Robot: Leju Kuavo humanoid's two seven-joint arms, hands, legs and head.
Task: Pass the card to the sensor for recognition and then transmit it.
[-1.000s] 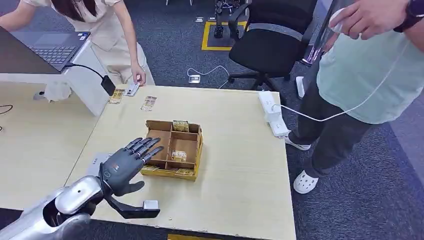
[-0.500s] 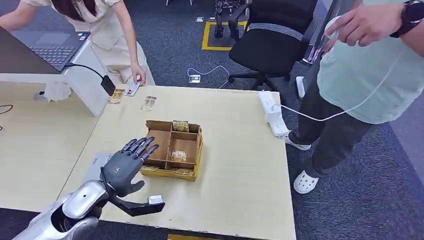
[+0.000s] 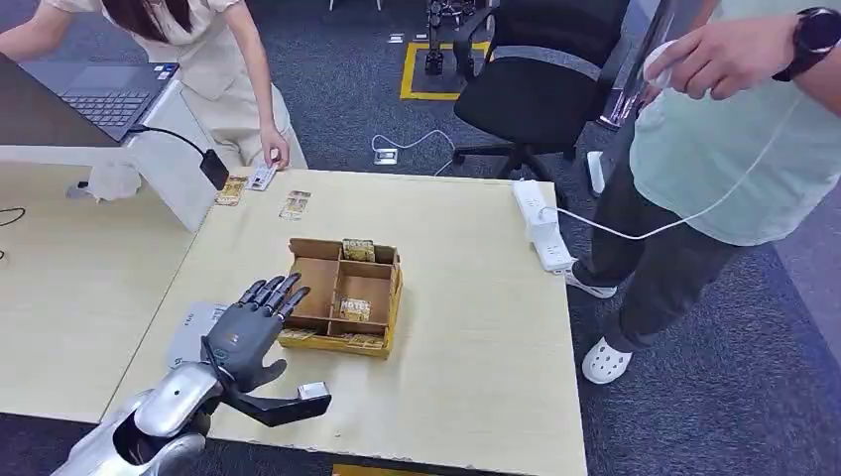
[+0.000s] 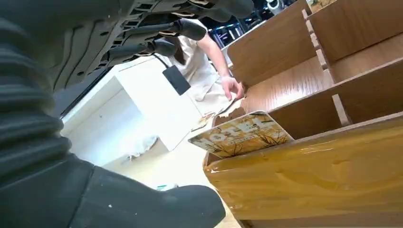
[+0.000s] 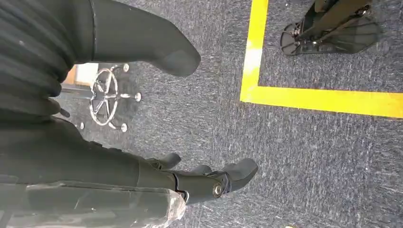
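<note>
Left hand, head view: left hand [image 3: 248, 332] hovers with fingers spread, grasping nothing, just beside the divided wooden box [image 3: 344, 295] on the worktop [image 3: 476, 297].
Cards, head view: a card [image 3: 355, 308] lies in the box's compartments; another card [image 3: 295, 204] lies on the worktop near a person's hand [image 3: 274, 149].
Left wrist view: a card [image 4: 240, 134] rests tilted on the box rim.
Right wrist view: right hand [image 5: 142, 114] hangs above grey carpet [image 5: 309, 152], fingers loosely parted, grasping nothing.
</note>
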